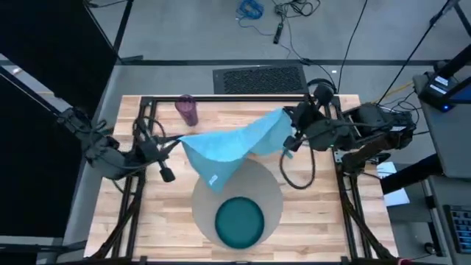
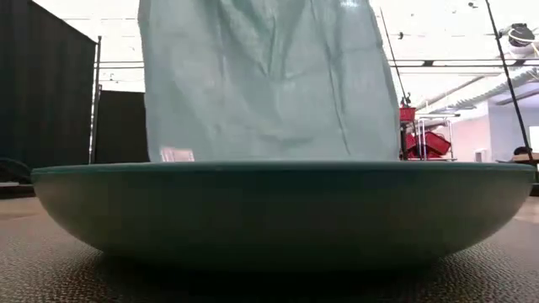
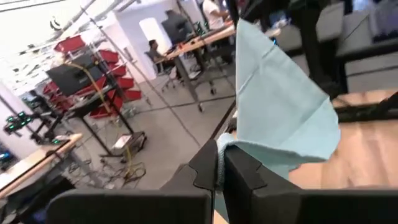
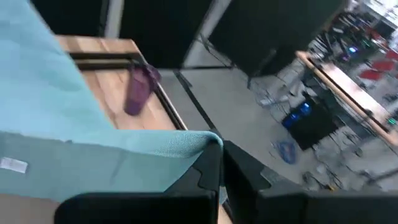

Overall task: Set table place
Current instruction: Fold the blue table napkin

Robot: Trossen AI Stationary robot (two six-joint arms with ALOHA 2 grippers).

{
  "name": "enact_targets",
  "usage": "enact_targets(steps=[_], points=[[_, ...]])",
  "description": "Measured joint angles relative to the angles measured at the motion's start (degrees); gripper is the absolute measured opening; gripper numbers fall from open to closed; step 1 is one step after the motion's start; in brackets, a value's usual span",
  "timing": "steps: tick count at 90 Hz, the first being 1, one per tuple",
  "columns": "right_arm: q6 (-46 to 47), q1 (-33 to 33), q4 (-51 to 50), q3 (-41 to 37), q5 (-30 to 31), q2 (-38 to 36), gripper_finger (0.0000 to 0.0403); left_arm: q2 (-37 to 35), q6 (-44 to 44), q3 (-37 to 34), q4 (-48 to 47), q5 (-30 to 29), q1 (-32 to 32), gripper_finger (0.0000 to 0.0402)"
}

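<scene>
Blue cloth napkin (image 1: 234, 147) hangs stretched over the worktop (image 1: 158, 213), at twelve o'clock from the plate (image 1: 239, 223), each corner pinched tight by the left pincer (image 1: 176, 143) and right pincer (image 1: 288, 121), probably to spread it flat.

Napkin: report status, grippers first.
Left gripper and right gripper each shut on a napkin corner, cloth held stretched above the table. Plate on mat; cup far side. Nothing blocking.
</scene>
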Motion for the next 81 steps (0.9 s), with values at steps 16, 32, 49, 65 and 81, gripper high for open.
enact_targets(steps=[16, 32, 49, 65, 81], points=[[0.2, 5.2, 3.3, 1.0, 0.0, 0.0, 0.0000, 0.0, 0.3, 3.4, -0.1, 0.0, -4.3, 0.0000], [0.2, 9.7, 7.1, 1.1, 0.0, 0.2, 0.0000, 0.0, -0.1, 5.1, 0.4, 0.0, -9.6, 0.0000], [-0.2, 11.2, 8.4, 1.1, 0.0, 0.2, 0.0000, 0.1, -0.2, 5.2, 2.1, -0.5, -13.5, 0.0000], [0.0, 8.9, 6.1, 1.1, 0.0, 0.4, 0.0000, 0.7, -1.7, 4.7, -0.6, -3.7, -15.9, 0.0000], [3.9, 4.7, -1.3, 1.1, -1.4, 1.4, 0.0000, 0.8, -12.5, 2.7, -13.9, -7.3, -16.0, 0.0000]])
